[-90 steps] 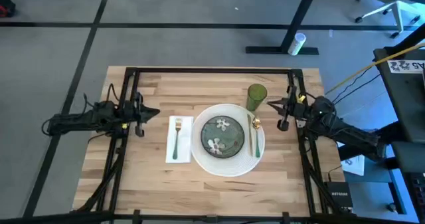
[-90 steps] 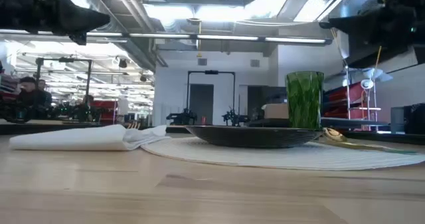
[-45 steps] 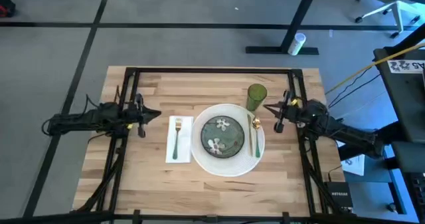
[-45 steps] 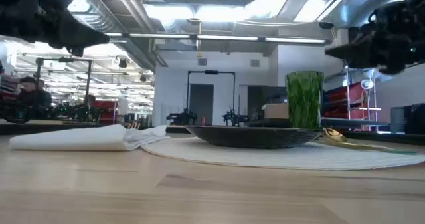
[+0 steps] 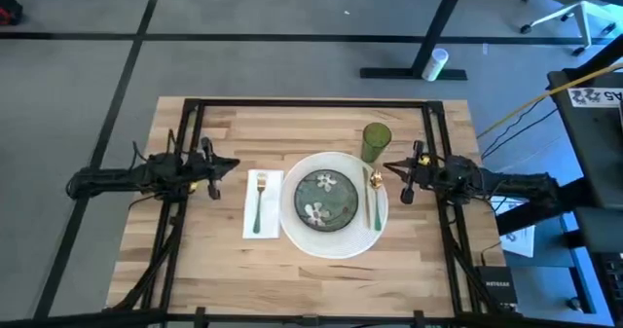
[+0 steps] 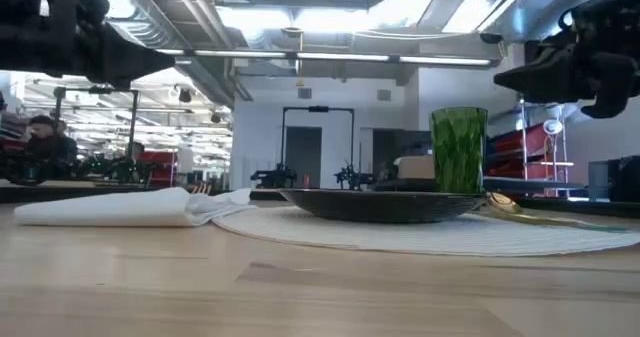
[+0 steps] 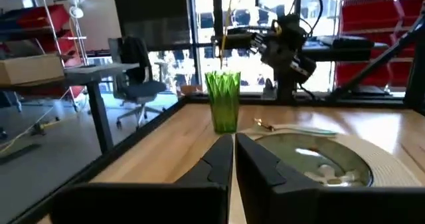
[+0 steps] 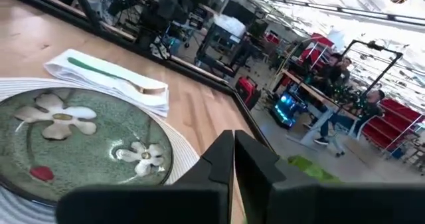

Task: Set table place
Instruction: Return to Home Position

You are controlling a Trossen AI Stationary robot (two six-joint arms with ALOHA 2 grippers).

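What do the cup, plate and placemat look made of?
Cup: translucent green with vertical ribs, light passing through; glass or hard plastic, cannot tell which. Plate: glossy speckled green glaze with painted flowers; likely ceramic. Placemat: matte white with concentric ribs; looks woven, fibre or vinyl unclear.

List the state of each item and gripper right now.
placemat: lying flat
plate: centred on placemat, empty
napkin: folded, left of placemat
fork: lying on napkin
gold-coloured utensil: on placemat, right of plate
cup: upright, by placemat's far right edge
left gripper: shut, empty, raised left of napkin
right gripper: shut, empty, raised right of placemat
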